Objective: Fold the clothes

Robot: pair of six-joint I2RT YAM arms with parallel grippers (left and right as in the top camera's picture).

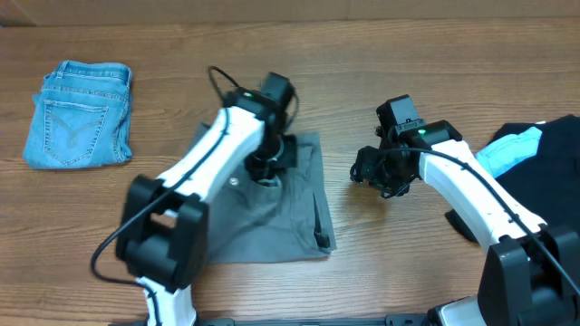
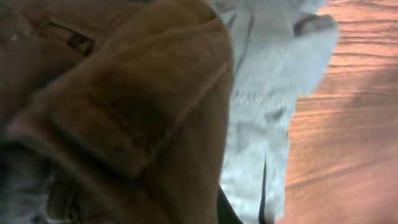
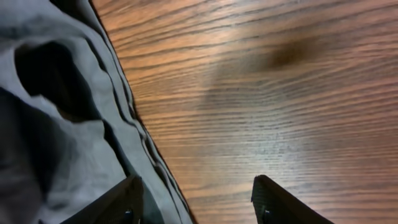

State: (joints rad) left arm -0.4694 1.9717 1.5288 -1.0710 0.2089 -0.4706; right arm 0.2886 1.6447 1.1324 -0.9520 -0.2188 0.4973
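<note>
Grey cotton shorts (image 1: 272, 222) lie spread mid-way across the brown wood-grain table (image 1: 408, 54). Overhead, your left gripper (image 1: 265, 169) sits on their upper part and your right gripper (image 1: 370, 172) is just beside their right edge. Left wrist: jaws pressed together, apparently pinching a bunched fold. Right wrist: jaws spread over bare wood, holding nothing. The cloth looks soft, light and floppy, so grip the thicker hem or waistband.

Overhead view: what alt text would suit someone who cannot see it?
The left gripper pinches grey shorts on a wooden table, while the right gripper hovers open beside them. Folded denim lies far left; black and sky-blue garments at right.
</note>
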